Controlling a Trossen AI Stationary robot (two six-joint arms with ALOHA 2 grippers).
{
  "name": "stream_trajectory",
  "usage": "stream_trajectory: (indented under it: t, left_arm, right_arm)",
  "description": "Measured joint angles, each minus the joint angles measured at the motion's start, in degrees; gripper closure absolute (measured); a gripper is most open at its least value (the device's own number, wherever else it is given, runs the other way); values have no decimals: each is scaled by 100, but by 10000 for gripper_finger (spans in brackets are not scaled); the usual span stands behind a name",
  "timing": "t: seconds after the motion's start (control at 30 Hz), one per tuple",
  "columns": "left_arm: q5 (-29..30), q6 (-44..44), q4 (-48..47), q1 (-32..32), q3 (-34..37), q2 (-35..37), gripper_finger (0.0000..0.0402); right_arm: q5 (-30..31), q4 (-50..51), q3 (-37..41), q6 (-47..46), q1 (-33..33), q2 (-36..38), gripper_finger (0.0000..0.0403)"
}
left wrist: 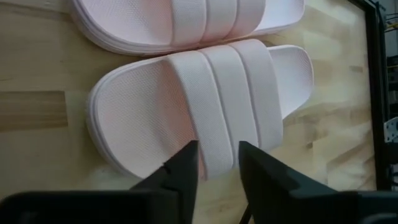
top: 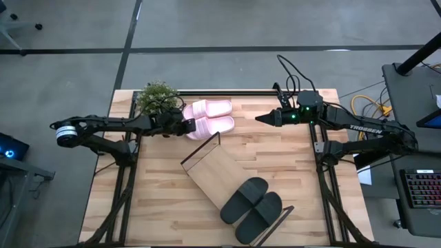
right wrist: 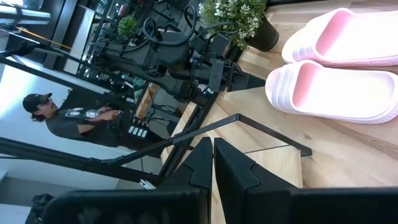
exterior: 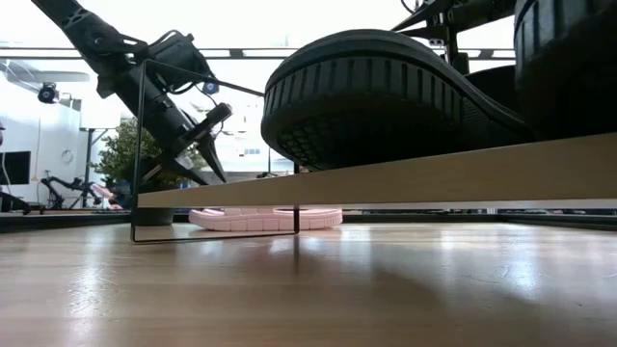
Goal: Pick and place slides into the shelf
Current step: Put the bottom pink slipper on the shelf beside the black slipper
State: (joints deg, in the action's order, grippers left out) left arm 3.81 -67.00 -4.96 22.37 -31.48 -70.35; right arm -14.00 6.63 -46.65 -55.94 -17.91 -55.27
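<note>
Shelf lying slantwise mid-table, black slides sitting on its near right end. Pink slides lying side by side at far edge, off shelf, beside plant. My left claw hovering part-open over nearer pink slide's strap, holding nothing. My right claw waiting far right, fingers together, empty.

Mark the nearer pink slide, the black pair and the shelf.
Pink slide (left wrist: 224, 106): left wrist view, on its strap.
Black pair (top: 251, 198): high view, where the two straps meet.
Shelf (top: 213, 172): high view, bare board.
</note>
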Motion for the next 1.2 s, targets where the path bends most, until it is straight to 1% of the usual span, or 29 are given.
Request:
stream_trajectory:
  t: [0.1,0.17,0.23,0.37,0.6,0.67,0.9,1.07,1.2]
  left_arm:
    - [0,9,-1,0,0,0,276]
    - [7,18,1,0,0,0,266]
    - [129,26,3,-2,4,-4,262]
    - [171,-15,131,-6,94,-106,260]
    - [174,-576,1698,-49,586,-392,260]
    - [158,-608,2022,-51,663,-448,260]
    - [103,-614,2014,-74,754,-457,260]
    - [-93,-570,1935,-81,748,-446,260]
    - [-119,-570,1935,-79,750,-429,260]
  right_arm:
    - [0,0,0,-10,0,0,394]
    - [0,0,0,-11,-1,0,394]
    - [0,0,0,-13,0,0,394]
    - [0,2,0,-13,0,0,394]
    - [-27,2,0,-107,2,-1,394]
    - [-94,0,0,-107,2,-2,394]
    - [-120,1,-8,-103,2,-1,394]
    - [-116,2,-20,-98,2,-2,394]
    - [-111,2,-20,-72,2,-2,394]
